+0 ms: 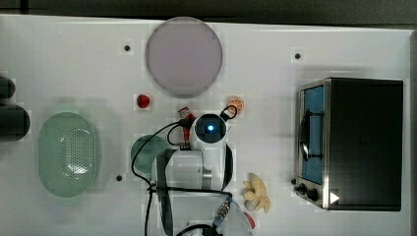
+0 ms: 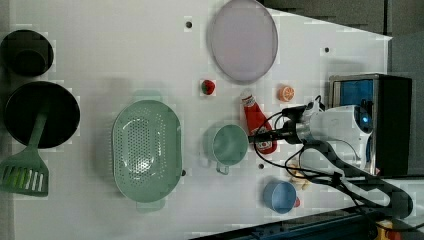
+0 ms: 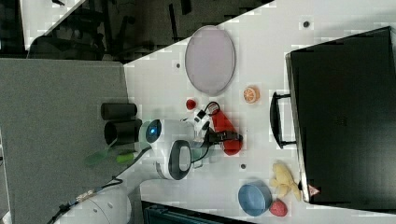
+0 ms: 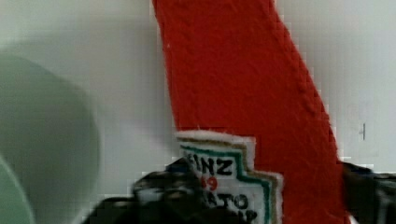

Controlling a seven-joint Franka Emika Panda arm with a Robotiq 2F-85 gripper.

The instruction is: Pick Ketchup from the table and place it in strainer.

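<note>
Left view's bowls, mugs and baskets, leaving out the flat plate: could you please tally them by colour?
Green: 2 (strainer, mug)
Black: 2 (small bowl, large bowl)
Blue: 1 (blue bowl)
Total: 5

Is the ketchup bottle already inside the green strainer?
No, in the left view the ketchup bottle lies on the table, apart from the strainer.

The ketchup (image 4: 243,84) looks like fuzzy matt felt with a stitched cloth label.
</note>
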